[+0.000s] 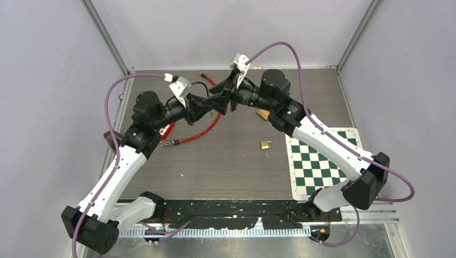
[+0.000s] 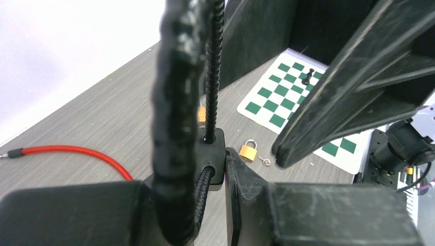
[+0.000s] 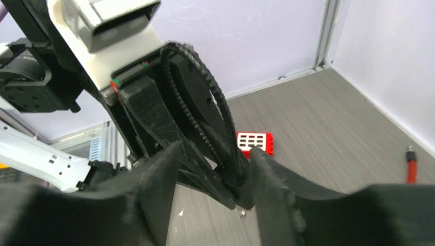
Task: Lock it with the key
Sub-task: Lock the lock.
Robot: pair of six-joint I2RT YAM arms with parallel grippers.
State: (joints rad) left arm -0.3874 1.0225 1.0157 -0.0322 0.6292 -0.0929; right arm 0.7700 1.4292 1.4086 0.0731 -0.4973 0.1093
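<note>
Jaws: my L gripper (image 1: 223, 102) clamps cable lock (image 2: 213, 154), R gripper (image 3: 214, 154) parted astride it. Free air round lock; loop points up.

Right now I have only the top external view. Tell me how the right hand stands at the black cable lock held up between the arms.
Observer: In the right wrist view the right hand is open, with one finger on each side of the black ribbed-cable lock.
Operator: Now report the grip of the left hand.
Observer: In the left wrist view it is shut on that lock's black body, with ribbed cable running out of the body above and below.
</note>
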